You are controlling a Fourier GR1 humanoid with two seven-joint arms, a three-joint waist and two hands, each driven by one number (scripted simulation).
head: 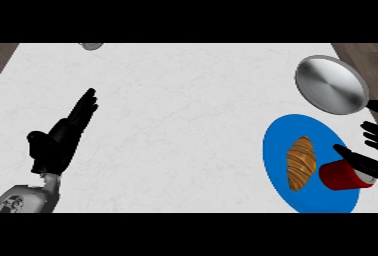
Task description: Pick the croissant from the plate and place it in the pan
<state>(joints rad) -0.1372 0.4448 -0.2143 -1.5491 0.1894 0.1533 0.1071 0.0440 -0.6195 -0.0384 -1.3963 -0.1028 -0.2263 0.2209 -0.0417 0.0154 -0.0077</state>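
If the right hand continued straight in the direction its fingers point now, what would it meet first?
The right hand points left across the blue plate. The red cup already lies at its fingers; beyond it, the croissant would probably come first, though the hand's height above the plate is unclear.

The left hand (pixel 55 137) is all black, with long thin fingers and a short thick thumb. Just below that hand sits a small grey wrist piece, and below that a round, shiny grey forearm (pixel 22 199) with dark marks on it. The right hand (pixel 363 150) is black too, and only some of its fingers show.
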